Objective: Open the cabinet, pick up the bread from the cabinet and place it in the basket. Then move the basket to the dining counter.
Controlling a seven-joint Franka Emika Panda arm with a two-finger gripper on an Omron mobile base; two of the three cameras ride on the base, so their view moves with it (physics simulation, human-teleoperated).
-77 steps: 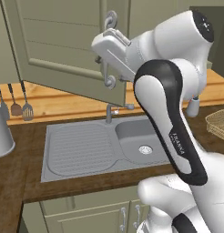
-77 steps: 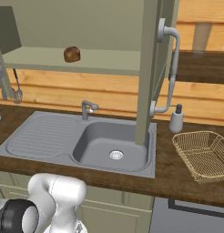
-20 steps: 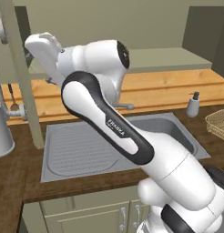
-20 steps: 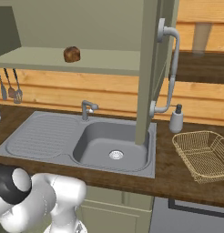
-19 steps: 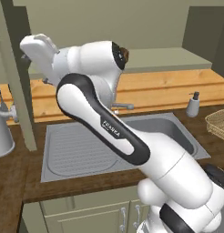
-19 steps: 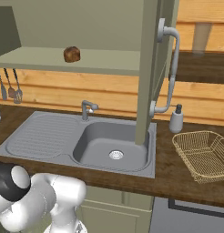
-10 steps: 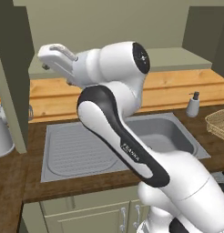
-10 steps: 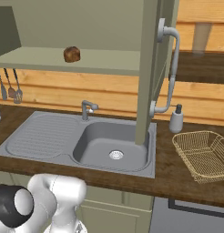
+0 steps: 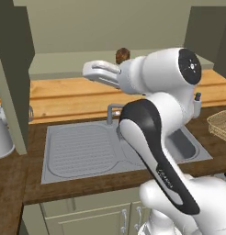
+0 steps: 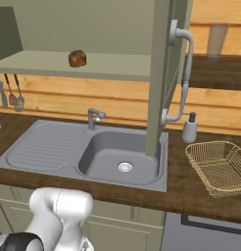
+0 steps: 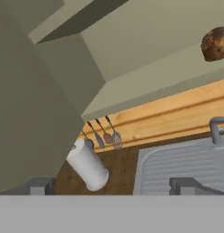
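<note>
Dark-brown wooden worktop [image 10: 191,188] runs along a pale wood-plank wall, with a grey steel sink [image 10: 88,149] and its drainer set into it and a short silver tap [image 10: 94,117] at the sink's back edge. Above hangs the large sage-green wall cabinet [image 10: 93,29], both doors swung open: one door [image 10: 161,73] stands edge-on over the sink's right end, its long silver bar handle [image 10: 181,73] facing right, and the other door [image 9: 11,73] stands open at the left in the left base view. On the cabinet's pale green shelf [image 10: 103,68] sits the small round dark-brown bread [image 10: 77,58], alone, toward the shelf's left half and near its front edge; it also shows in the hand view [image 11: 216,44] at the upper right.

At the right end of the worktop lies the shallow tan woven wicker basket [image 10: 218,166], with nothing in it. A grey soap dispenser bottle [image 10: 189,128] stands just behind its left corner, near the back edge. At the left end, dark kitchen utensils [image 11: 104,135] hang on the wall, with a pale grey cylindrical jar [image 11: 89,166] below them.

From the white arm, the tool [image 9: 94,71] reaches left in front of the shelf, level with the bread and apart from it. Its two grey fingers [image 11: 38,185] stand spread wide, released, holding nothing.
</note>
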